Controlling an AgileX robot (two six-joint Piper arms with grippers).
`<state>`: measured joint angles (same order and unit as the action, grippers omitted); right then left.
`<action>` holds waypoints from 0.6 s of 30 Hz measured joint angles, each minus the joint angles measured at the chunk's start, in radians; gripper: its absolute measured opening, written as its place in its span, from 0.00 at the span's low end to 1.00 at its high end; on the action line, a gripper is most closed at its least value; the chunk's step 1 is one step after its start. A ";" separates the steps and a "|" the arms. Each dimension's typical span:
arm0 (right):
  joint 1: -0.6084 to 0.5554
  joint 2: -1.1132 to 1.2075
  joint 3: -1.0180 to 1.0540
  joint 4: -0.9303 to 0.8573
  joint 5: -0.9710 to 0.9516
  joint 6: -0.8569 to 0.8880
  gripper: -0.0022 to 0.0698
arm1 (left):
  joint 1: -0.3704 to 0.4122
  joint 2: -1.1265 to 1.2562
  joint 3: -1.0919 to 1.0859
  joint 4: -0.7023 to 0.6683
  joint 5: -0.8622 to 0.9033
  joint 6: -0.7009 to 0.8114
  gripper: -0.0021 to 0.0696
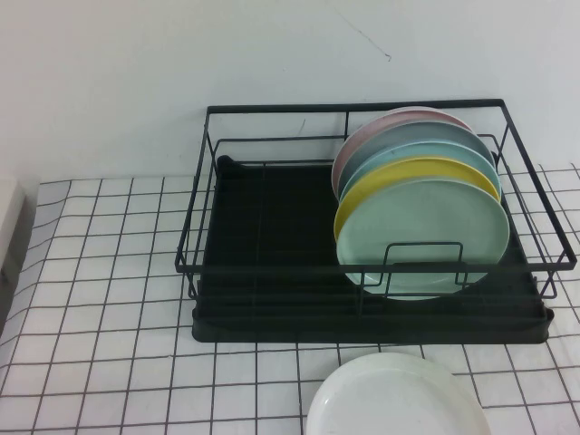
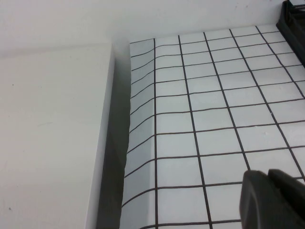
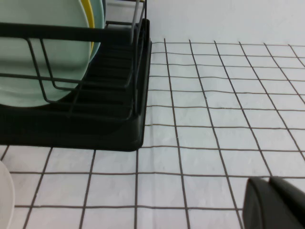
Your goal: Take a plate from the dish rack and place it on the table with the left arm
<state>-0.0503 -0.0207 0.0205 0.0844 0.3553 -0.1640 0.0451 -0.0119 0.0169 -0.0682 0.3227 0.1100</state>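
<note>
The pale mint-green plate (image 1: pixel 426 231) stands upright at the front of a row of plates in the right half of the black dish rack (image 1: pixel 272 272). It also shows in the right wrist view (image 3: pixel 43 52), behind the rack's wires (image 3: pixel 95 124). Neither arm shows in the high view. My left gripper (image 2: pixel 268 172) is shut and empty, low over the gridded table (image 2: pixel 214 119), well away from the rack, whose corner (image 2: pixel 293 19) shows at the far edge of that view. My right gripper (image 3: pixel 270 180) is shut and empty over the table, near the rack's front corner.
A yellow plate (image 1: pixel 408 172), then blue-grey and pink ones, stand behind the mint plate. A white plate (image 1: pixel 394 399) lies flat on the table in front of the rack. A white block (image 2: pixel 47 133) borders the table's left edge. The rack's left half holds no plates.
</note>
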 joint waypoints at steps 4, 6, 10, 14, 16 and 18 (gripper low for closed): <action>0.000 0.000 0.000 0.000 0.000 0.000 0.03 | 0.000 0.000 0.000 0.000 0.000 0.000 0.03; 0.000 0.000 0.000 0.000 0.000 0.000 0.03 | 0.000 0.000 0.000 -0.002 0.000 0.000 0.03; 0.000 0.000 0.000 0.000 0.000 0.000 0.03 | 0.000 0.000 0.000 -0.006 0.000 0.000 0.03; 0.000 0.000 0.000 0.000 0.000 0.000 0.03 | 0.000 0.000 0.000 -0.006 0.000 0.000 0.02; 0.000 0.000 0.000 0.000 0.000 0.000 0.03 | 0.000 0.000 0.000 -0.017 -0.004 0.000 0.02; 0.000 0.000 0.000 0.000 0.000 0.000 0.03 | 0.000 0.000 0.000 -0.059 -0.009 0.000 0.02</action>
<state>-0.0503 -0.0207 0.0205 0.0844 0.3553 -0.1640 0.0451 -0.0119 0.0169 -0.1273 0.3136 0.1100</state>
